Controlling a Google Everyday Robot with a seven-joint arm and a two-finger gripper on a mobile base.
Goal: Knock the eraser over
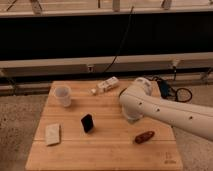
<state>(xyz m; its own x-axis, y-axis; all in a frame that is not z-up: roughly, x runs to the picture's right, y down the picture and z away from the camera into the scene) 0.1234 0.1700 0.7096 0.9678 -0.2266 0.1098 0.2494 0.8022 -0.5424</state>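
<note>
Dark wall and pale rail at back, speckled floor, wooden tabletop (107, 152) in front. Black eraser (87, 122) standing upright on its short end, left of tabletop centre, nothing touching it. White cup (63, 95) behind and left of eraser, pale flat pad (52, 134) just left and slightly nearer, white tube (106, 85) well behind and to the right, brown lump (144, 136) well to the right and a bit nearer. White arm (167, 114) reaching in from right of eraser, tool (131, 118) at its low end, right of eraser and apart from it; whether apart or together cannot tell, mostly masked by the arm. Step in hand judged as approach, no contact yet. To do well: come in low from the right, strike the upper half of the eraser broadside, push leftward in a short sweep, stop early so pad and cup stay untouched. Risk: hitting too low and sliding the eraser instead of tipping it.
</note>
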